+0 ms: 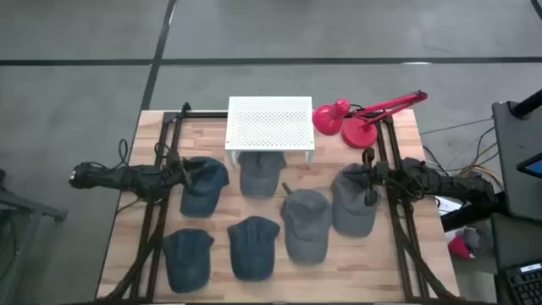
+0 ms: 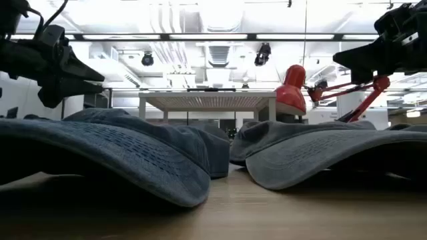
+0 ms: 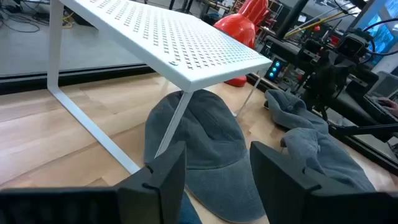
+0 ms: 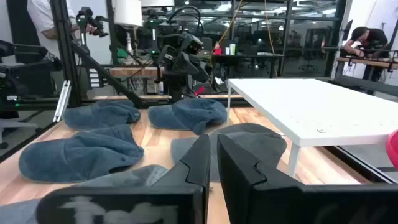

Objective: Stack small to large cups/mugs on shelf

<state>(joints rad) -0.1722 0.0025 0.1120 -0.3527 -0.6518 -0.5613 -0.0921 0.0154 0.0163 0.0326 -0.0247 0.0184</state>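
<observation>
Overhead, level and wrist views of a pale wooden plank counter [image 1: 339,263] carrying six soft fabric baseball caps and, at its far edge, a small white perforated-metal shelf [image 1: 270,123] on thin legs, with a red desk lamp [image 1: 356,119] just beside it. The shelf's top is bare; no cap is stacked on it, so the task appears not yet begun in its visible result. One grey-blue cap [image 1: 259,174] lies partly under the shelf's front edge, between its legs. Two dark denim caps [image 1: 188,258] [image 1: 252,246] lie in the near row, and two grey caps [image 1: 306,222] [image 1: 354,199] lie touching on the right. The left pincer [image 1: 193,176] hovers over a further denim cap [image 1: 203,188], jaws standing part open with nothing between them; in its wrist view the fingers [image 3: 168,171] frame the cap under the shelf. The right pincer [image 1: 369,174] sits above the rightmost grey cap, fingers nearly together and holding nothing. Relative cap sizes cannot be judged reliably from these views. All six caps remain to be ordered and placed.
</observation>
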